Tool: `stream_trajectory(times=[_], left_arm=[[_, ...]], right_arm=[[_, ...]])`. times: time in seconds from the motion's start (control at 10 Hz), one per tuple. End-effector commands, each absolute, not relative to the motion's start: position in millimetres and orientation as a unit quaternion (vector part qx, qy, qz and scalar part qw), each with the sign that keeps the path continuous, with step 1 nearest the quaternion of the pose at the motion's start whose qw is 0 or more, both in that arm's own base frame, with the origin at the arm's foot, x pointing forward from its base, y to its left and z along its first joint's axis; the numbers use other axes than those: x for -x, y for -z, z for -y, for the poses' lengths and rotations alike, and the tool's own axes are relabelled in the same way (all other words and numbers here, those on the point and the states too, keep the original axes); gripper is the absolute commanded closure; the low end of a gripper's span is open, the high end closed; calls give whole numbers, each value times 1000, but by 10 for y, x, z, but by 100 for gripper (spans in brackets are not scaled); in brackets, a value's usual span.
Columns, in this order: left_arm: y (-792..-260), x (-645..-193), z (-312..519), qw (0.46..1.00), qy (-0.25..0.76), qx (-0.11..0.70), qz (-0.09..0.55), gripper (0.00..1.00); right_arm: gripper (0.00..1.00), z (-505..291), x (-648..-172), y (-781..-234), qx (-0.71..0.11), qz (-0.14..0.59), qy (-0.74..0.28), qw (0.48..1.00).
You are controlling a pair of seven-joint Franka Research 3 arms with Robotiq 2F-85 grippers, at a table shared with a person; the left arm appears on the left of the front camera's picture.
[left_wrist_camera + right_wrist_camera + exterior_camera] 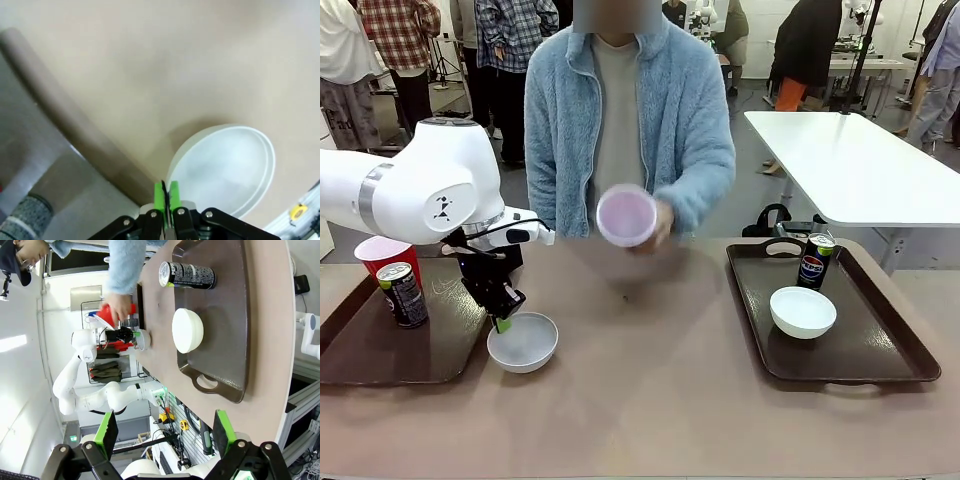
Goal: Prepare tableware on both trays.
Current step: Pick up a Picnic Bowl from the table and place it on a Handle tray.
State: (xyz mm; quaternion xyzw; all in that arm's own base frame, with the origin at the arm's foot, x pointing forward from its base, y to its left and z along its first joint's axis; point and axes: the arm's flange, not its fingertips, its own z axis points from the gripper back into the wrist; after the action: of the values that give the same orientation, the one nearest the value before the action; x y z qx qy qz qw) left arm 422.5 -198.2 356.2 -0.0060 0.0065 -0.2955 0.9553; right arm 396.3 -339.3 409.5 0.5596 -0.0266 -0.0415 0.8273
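Left gripper (501, 322) clamped on bowl (523, 343) rim, just right of left tray (380, 355). Right gripper (165, 432) fingers apart. Person's hand (655, 222) holds cup (626, 215).

My left gripper (501, 322) points down with fingers pinched together; my right gripper (166, 432) hangs spread wide.

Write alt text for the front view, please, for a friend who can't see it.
A white robot arm's left gripper pinches the rim of a white bowl on the table beside the left tray, which holds a red cup and a can. A person across the table holds a second red cup. The right tray holds another bowl and Pepsi can.
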Motion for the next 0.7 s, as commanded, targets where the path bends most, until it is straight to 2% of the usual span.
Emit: stream_trajectory(times=[0.0,0.3,0.6], left_arm=[[-3776,-4146,1945,960,280,9,-20,100],[-4370,-3889,1686,963,268,16,27,100],[-4543,-3743,1329,968,245,22,48,100]], right_arm=[[0,3392,-3959,-4105,-562,29,46,825],[0,3392,-3959,-4105,-562,29,46,825],[0,3392,-3959,-4105,-562,29,46,825]])
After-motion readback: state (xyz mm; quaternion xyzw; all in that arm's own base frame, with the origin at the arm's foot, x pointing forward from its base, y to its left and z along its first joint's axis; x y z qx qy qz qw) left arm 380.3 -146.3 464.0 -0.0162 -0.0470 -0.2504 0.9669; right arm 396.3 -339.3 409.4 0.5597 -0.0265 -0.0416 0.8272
